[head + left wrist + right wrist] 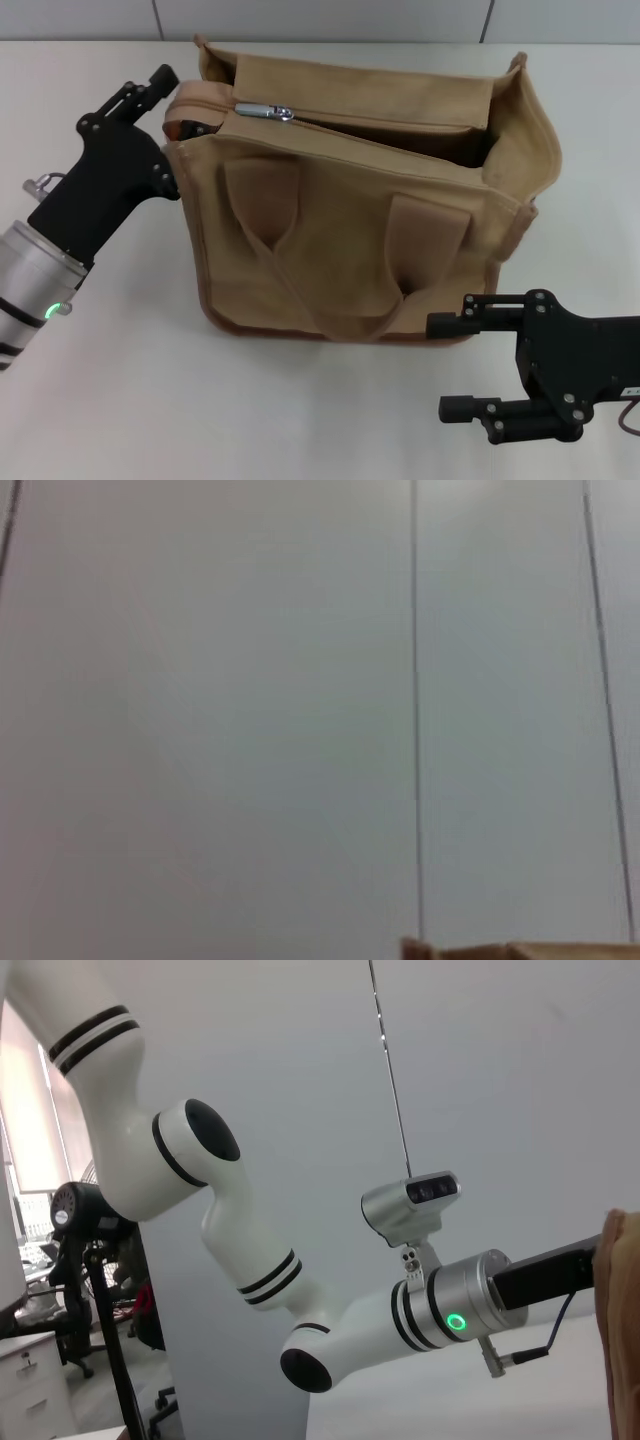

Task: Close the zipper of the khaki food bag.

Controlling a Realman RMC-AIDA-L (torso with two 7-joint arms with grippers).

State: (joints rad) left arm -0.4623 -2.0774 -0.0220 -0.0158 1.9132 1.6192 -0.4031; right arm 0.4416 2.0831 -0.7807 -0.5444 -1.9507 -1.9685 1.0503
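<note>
My right claw (452,366) hangs nearest, its two fingers spread wide with nothing between them, low by the front corner of the bag (350,230) and just clear of it. My left claw (180,112) presses against the bag's far left end, beside the zipper (300,115); it is mostly open. The silver pull (264,111) sits at that same end, and the bag's mouth gapes open. The bag stands on the white table (120,400).
</note>
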